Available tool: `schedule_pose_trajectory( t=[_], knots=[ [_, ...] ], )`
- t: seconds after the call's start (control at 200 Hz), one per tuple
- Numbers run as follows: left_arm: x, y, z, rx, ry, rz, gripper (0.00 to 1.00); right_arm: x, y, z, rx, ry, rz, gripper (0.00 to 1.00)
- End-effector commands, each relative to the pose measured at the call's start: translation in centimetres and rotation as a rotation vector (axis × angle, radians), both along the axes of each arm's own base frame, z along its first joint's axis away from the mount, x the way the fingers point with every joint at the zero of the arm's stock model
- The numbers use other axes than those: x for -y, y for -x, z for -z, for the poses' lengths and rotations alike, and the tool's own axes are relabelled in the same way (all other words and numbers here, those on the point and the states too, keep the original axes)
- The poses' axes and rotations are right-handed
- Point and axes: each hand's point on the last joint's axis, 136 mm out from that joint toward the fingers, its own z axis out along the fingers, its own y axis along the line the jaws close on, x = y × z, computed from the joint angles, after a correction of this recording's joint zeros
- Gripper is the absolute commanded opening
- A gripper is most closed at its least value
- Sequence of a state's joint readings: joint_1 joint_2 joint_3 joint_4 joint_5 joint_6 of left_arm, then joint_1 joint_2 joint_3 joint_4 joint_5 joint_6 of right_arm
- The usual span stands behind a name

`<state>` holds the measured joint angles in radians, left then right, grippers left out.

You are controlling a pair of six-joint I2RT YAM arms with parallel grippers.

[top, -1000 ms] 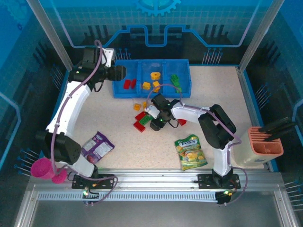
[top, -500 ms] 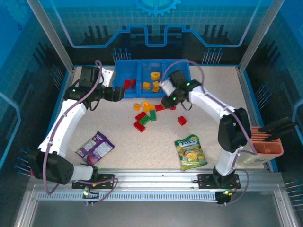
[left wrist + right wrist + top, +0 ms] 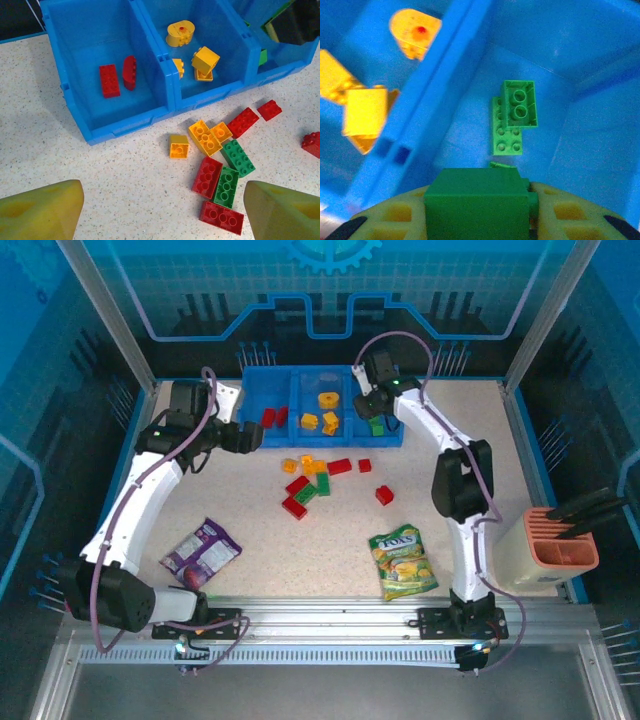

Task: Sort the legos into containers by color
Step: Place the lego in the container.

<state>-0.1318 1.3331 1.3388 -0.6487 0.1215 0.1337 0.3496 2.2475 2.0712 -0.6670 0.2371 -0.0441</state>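
Speckled tabletop, top camera: blue tray at the far edge, loose legos in front, my left gripper by its left front corner, my right gripper over its right compartment. Left wrist: my fingers spread wide, nothing between; red bricks in the left compartment, yellow ones in the middle. Right wrist: jaws clamped on a green brick above two green bricks in that compartment.

**Tray ahead of both grippers**

Just ahead of the left gripper, on the table: loose legos, the tray behind them. Between the fingers of the right gripper: a single lego. Beyond it, in the tray compartment below: two legos, one on the other.
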Motion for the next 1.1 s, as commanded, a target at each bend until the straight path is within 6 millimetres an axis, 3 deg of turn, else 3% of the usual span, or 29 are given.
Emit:
schedule_pose_trajectory(
  t=[0.0, 0.06, 0.24, 0.51, 0.711, 0.946, 1.066, 1.096],
  knots=[
    [0.0, 0.0, -0.8, 0.030, -0.001, 0.013, 0.84, 1.5, -2.0, 0.0, 0.025, 0.031, 0.064, 0.35],
    [-0.3, 0.0, -0.7, 0.031, -0.013, 0.007, 0.85, 2.5, -3.0, 1.0, 0.016, 0.069, 0.102, 0.35],
    [-0.6, 0.0, 0.2, 0.019, -0.035, 0.000, 0.84, 3.7, -5.1, 0.7, 0.044, 0.079, 0.141, 0.36],
    [-0.6, -0.1, 0.4, 0.014, -0.039, 0.003, 0.85, 4.1, -5.8, 0.3, 0.059, 0.033, 0.154, 0.48],
    [-0.6, -0.1, 0.7, 0.000, -0.042, 0.005, 0.85, 3.9, -6.1, -1.2, 0.096, -0.005, 0.174, 0.52],
    [-0.7, 0.0, 0.6, 0.006, -0.048, -0.004, 0.85, 3.5, -5.5, -2.8, 0.107, -0.022, 0.154, 0.59],
    [-0.8, 0.0, 0.3, 0.011, -0.044, -0.009, 0.86, 3.3, -4.1, -4.1, 0.101, -0.040, 0.155, 0.57],
    [-0.8, 0.1, 0.3, 0.012, -0.043, -0.010, 0.85, 3.0, -3.5, -3.5, 0.082, -0.043, 0.154, 0.57]
  ],
)
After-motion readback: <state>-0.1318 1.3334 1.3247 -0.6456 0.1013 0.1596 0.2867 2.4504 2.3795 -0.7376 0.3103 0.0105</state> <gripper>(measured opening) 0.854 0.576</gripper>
